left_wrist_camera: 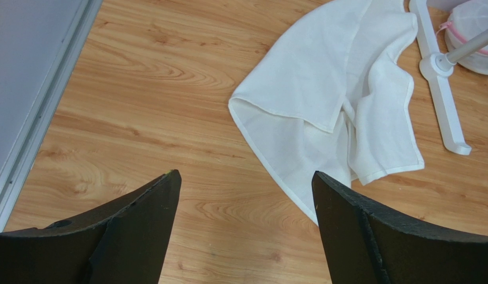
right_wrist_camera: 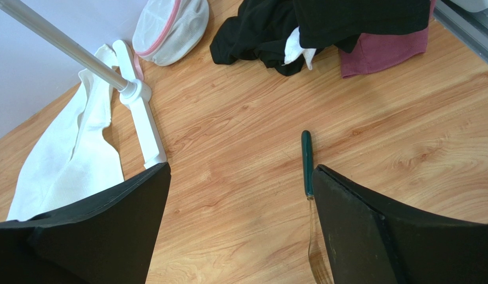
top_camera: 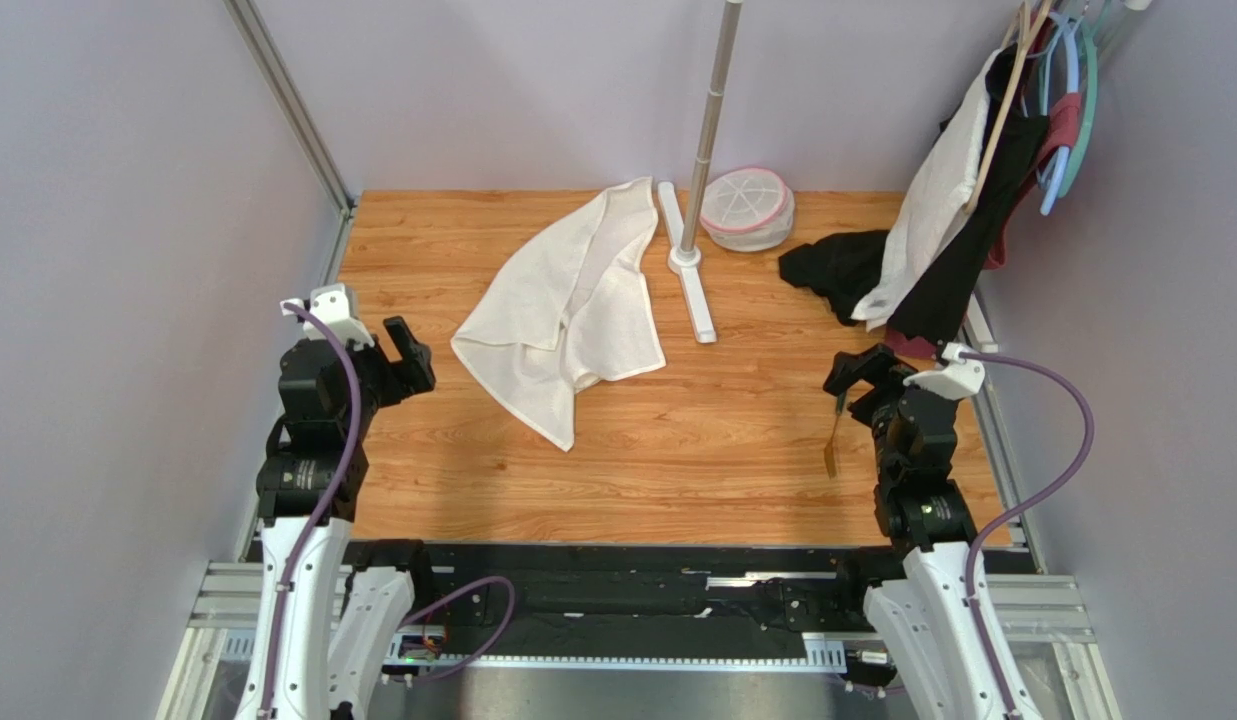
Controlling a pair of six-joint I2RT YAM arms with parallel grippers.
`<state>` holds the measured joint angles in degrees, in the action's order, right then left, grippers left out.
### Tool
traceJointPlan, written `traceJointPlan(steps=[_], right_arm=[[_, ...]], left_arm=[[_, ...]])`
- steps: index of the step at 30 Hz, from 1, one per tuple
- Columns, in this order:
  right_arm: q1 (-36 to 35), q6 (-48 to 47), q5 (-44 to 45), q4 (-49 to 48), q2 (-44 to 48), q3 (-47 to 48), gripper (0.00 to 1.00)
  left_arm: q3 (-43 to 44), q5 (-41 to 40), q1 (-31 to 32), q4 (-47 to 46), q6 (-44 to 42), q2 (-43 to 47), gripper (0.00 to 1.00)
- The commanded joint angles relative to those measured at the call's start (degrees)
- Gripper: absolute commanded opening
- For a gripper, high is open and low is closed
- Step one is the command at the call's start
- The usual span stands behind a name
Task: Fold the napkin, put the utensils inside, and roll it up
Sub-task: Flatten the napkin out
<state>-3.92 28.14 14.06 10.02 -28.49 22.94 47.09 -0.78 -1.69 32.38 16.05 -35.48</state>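
The cream-white napkin (top_camera: 567, 308) lies crumpled and partly folded over itself on the wooden table, left of centre; it also shows in the left wrist view (left_wrist_camera: 335, 100) and the right wrist view (right_wrist_camera: 68, 160). The fork (top_camera: 832, 438), dark handle and gold tines, lies flat at the right, just left of my right arm; in the right wrist view the fork (right_wrist_camera: 307, 165) lies beside my right finger. My left gripper (top_camera: 409, 354) is open and empty, left of the napkin and above the table (left_wrist_camera: 247, 177). My right gripper (top_camera: 853, 375) is open and empty above the fork (right_wrist_camera: 240, 171).
A white stand base (top_camera: 687, 275) with an upright pole (top_camera: 711, 105) sits just right of the napkin. A white mesh bag (top_camera: 747, 207) lies at the back. A black cloth (top_camera: 838, 267) and garments on hangers (top_camera: 970, 180) are at the back right.
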Motion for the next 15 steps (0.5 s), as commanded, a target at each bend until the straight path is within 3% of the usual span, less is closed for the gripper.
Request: traceJointPlan(steps=[1,2,4,9,15], right_arm=[[0.1,0.9,0.2,-2.4,-1.1,1.4,0.93],[0.1,0.9,0.1,-2.4,-1.4,1.4,0.93],[0.1,1.0,-0.6,-2.0,-2.2,1.5,0.93],[0.1,0.8,-3.7,-2.4,-4.2,1.0,0.88],[0.1,0.8,-5.5,-2.3,-5.7,1.1,0.88]], left_arm=[[-0.7,1.9,-0.1,-3.1,4.2,0.0,0.86],[-2.8,5.9,0.1,-7.0,5.8,-0.5,0.82],[-4.4,5.2,3.2,-9.6,8.8,-3.8,0.79],[-5.7,-6.7,20.4,-14.6,10.1,-16.3,0.77],[0.1,-2.4,27.1,-22.6,10.4,-39.5,0.72]])
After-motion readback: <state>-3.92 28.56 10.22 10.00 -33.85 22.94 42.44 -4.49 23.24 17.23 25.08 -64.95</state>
